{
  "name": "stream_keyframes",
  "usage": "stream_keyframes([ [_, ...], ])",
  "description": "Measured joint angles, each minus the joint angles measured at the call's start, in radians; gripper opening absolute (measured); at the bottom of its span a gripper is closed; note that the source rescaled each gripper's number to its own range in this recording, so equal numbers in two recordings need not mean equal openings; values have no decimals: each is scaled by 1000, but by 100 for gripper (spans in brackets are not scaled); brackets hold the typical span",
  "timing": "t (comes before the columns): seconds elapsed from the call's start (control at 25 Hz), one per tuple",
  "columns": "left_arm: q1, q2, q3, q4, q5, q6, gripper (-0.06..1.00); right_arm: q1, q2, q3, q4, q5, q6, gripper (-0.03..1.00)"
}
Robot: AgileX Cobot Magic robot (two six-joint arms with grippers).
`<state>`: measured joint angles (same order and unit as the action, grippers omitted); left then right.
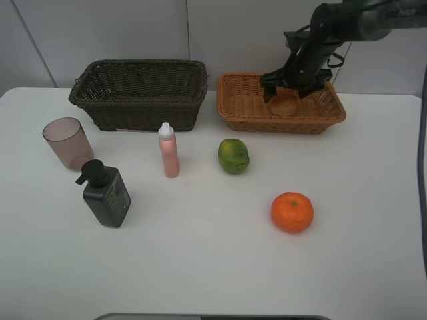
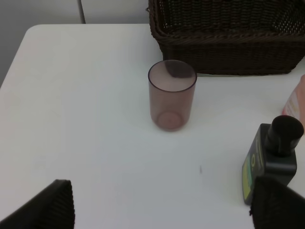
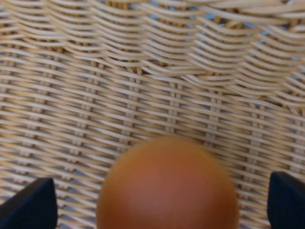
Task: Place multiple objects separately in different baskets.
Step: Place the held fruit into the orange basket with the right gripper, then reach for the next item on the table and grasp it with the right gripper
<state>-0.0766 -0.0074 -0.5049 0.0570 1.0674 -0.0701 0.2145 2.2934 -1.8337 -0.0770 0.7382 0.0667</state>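
My right gripper [image 1: 285,93] hangs open inside the light orange-brown basket [image 1: 280,124]. The golden-brown bread roll [image 1: 283,105] lies on the basket floor between its spread fingers, as the right wrist view [image 3: 167,186] also shows. My left gripper [image 2: 162,207] is open and empty above the table, short of the translucent pinkish cup [image 2: 171,95]. The cup [image 1: 67,143], the dark green pump bottle [image 1: 107,195], the slim pink bottle [image 1: 169,152], the green round fruit [image 1: 233,156] and the orange [image 1: 291,212] stand on the table. The dark brown basket [image 1: 137,107] holds nothing I can see.
The two baskets stand side by side along the back of the white table [image 1: 200,267]. A white wall rises behind them. The pump bottle [image 2: 274,157] stands well beyond the left gripper's fingers.
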Motion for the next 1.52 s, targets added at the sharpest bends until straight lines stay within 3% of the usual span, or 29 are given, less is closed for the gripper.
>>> stream_keyframes([
  [0.36, 0, 0, 0, 0, 0, 1, 96, 60, -179, 14, -15, 128, 0, 87],
  [0.6, 0, 0, 0, 0, 0, 1, 96, 153, -314, 185, -17, 158, 54, 87],
  [0.8, 0, 0, 0, 0, 0, 1, 96, 253, -422, 355, -21, 119, 108, 87],
  [1.08, 0, 0, 0, 0, 0, 1, 96, 380, -447, 452, -88, 65, 272, 87],
  [1.36, 0, 0, 0, 0, 0, 1, 96, 418, -422, 488, -208, -12, 503, 87],
  [1.52, 0, 0, 0, 0, 0, 1, 96, 429, -372, 488, -235, -12, 539, 87],
])
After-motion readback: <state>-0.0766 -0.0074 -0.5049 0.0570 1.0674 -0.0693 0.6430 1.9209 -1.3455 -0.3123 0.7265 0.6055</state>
